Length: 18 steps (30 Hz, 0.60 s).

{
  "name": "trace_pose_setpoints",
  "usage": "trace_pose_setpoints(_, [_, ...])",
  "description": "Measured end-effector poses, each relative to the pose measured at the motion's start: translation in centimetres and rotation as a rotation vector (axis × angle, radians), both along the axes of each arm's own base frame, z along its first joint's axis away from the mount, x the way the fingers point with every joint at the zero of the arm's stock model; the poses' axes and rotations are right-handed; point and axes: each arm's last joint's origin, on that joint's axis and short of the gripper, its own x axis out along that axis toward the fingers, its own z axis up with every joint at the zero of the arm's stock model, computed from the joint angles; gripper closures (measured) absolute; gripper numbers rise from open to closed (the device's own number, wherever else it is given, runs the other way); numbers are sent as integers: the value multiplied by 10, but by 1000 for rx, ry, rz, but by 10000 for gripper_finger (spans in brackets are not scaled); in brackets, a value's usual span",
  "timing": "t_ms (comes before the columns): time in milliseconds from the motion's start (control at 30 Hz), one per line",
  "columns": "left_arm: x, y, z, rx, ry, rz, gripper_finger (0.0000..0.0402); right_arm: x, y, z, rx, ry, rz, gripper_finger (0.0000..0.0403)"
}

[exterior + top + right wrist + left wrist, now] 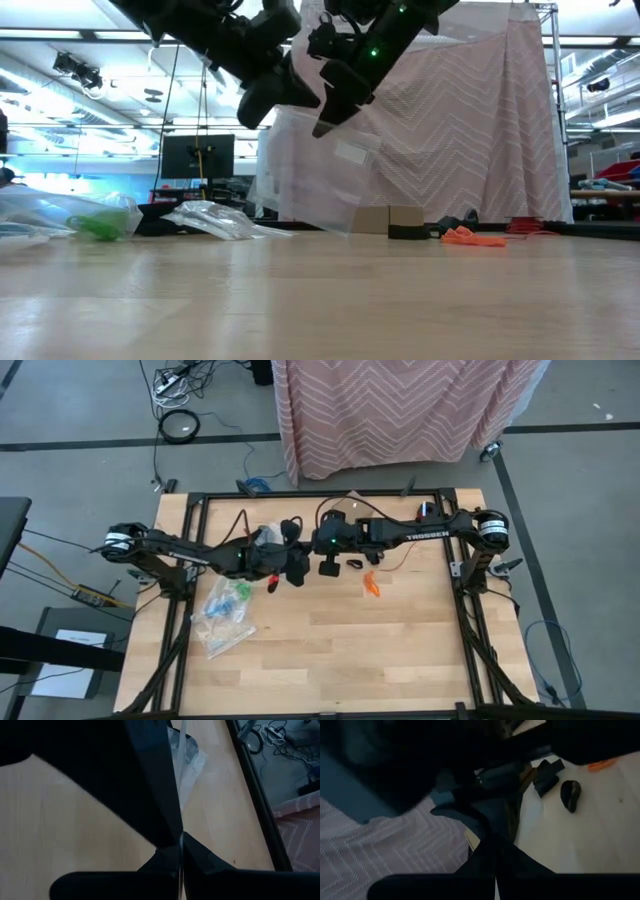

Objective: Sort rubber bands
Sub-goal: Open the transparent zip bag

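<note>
A clear plastic zip bag (330, 185) with a white label hangs between my two grippers above the table's middle. My left gripper (297, 568) and my right gripper (327, 567) meet tip to tip there, both shut on the bag's top. Orange rubber bands (371, 585) lie in a small heap on the table right of the grippers, and also show in the low view (470, 237). Black rubber bands (570, 795) lie just behind them. Green ones (100, 227) sit inside a bag on the left. My left gripper holds the clear bag at its upper edge (290, 112), coming slanting down from the table's left. Its own fingers hide the place of contact. The bag hangs below it. My right gripper pinches the bag's thin upper edge (181, 834) between its two fingertips, slanting down from the table's right. The sheet shows edge-on between the fingers. The bag hangs below; whether its lower end (345, 228) touches the table I cannot tell.
More clear bags (225, 615) lie crumpled on the table's left half, some with coloured bands inside. A small red thing (271, 584) is on the left gripper. A black frame (470, 610) runs around the table. A draped pink cloth (400, 410) stands behind the far edge.
</note>
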Motion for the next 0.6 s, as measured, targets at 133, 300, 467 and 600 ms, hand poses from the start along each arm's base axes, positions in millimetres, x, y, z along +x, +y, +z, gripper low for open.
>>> trace_pose_setpoints(133, [1,0,-5,1,28,8,401,0,0,0,-1,1,0,403])
trace_pose_setpoints(300, [1,0,-10,-13,49,18,401,1,0,1,-1,-10,0,403])
trace_pose_setpoints(467, [4,0,-17,-15,78,21,401,1,0,1,3,-17,6,403])
trace_pose_setpoints(600, [5,1,-20,-41,67,35,401,1,1,1,4,-17,10,403])
